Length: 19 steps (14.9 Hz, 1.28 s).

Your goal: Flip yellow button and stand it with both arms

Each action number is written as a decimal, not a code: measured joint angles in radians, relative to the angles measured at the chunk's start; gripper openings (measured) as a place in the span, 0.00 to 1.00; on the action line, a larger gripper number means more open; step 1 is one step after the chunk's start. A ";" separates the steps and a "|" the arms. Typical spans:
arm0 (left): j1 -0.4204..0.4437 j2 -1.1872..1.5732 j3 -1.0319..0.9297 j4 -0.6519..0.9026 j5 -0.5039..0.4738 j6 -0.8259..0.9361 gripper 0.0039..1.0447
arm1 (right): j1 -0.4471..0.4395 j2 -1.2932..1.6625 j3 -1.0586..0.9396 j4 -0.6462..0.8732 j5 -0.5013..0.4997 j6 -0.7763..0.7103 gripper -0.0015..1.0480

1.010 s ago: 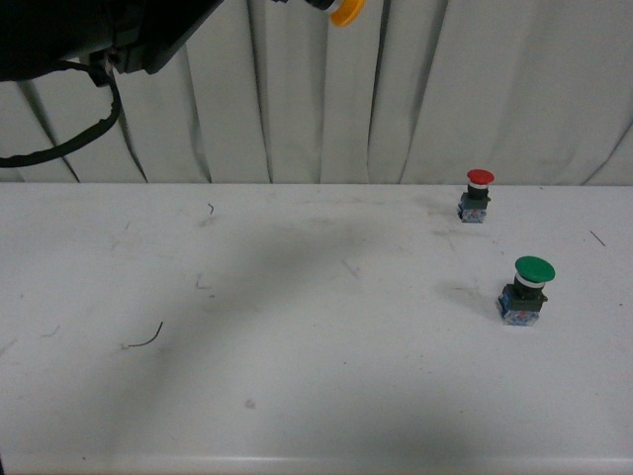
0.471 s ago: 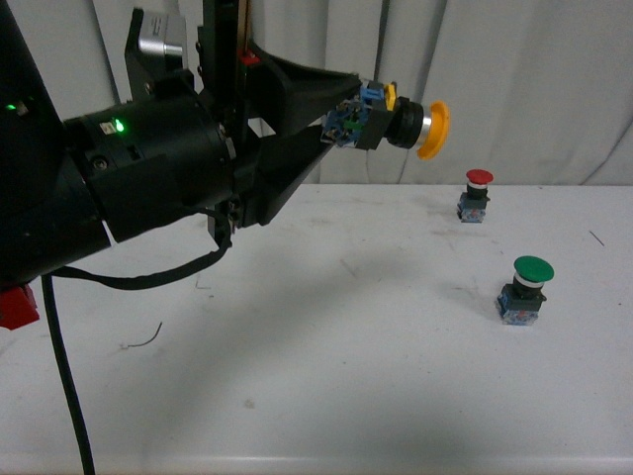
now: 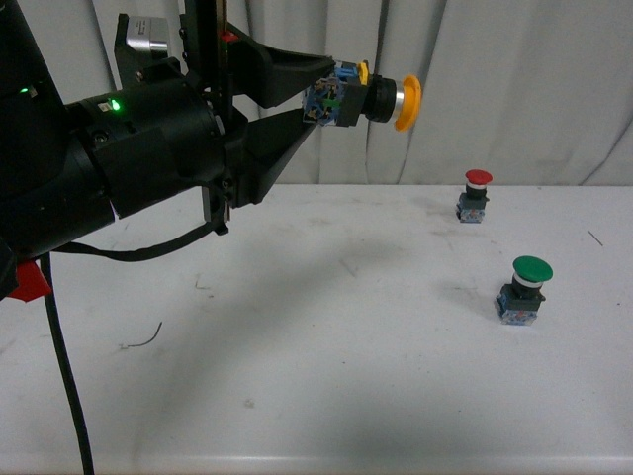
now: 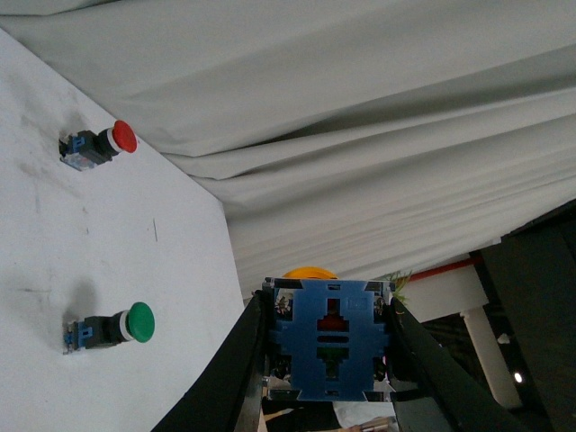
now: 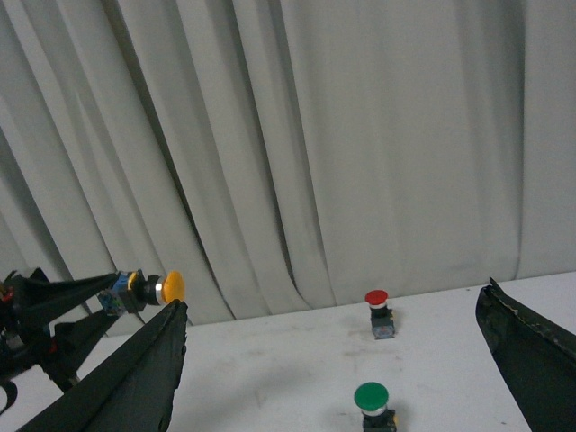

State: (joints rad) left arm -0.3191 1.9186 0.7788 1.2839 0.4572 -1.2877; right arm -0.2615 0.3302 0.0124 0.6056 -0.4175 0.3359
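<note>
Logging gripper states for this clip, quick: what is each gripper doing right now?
The left gripper is shut on the yellow button, gripping its blue block in the air.
The right gripper is open, holding nothing.

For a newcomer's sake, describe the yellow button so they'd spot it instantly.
Above the white table, the left arm extends. Its fingers hold the yellow button in mid-air, cap sideways; the red button and green button stand on the table.

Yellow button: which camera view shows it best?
The front view: the yellow button appears side-on, cap to block, held by the left end effector. Left wrist view shows mostly its blue base; right wrist view shows it small and distant.
</note>
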 joint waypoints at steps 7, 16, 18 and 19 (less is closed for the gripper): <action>0.006 -0.062 0.014 0.001 -0.005 0.005 0.30 | 0.291 1.191 0.610 0.618 0.163 0.272 0.94; 0.010 -0.064 0.011 0.000 -0.008 0.011 0.30 | 0.505 1.502 0.830 0.678 -0.022 0.613 0.94; 0.008 -0.064 0.012 0.000 -0.003 0.011 0.30 | 0.530 1.527 0.781 0.674 -0.029 0.705 0.94; 0.008 -0.064 0.012 0.000 -0.003 0.011 0.30 | 0.530 1.528 0.781 0.676 -0.027 0.740 0.94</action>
State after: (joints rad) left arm -0.3107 1.8542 0.7906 1.2835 0.4538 -1.2762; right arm 0.2684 1.8580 0.7933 1.2816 -0.4450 1.0760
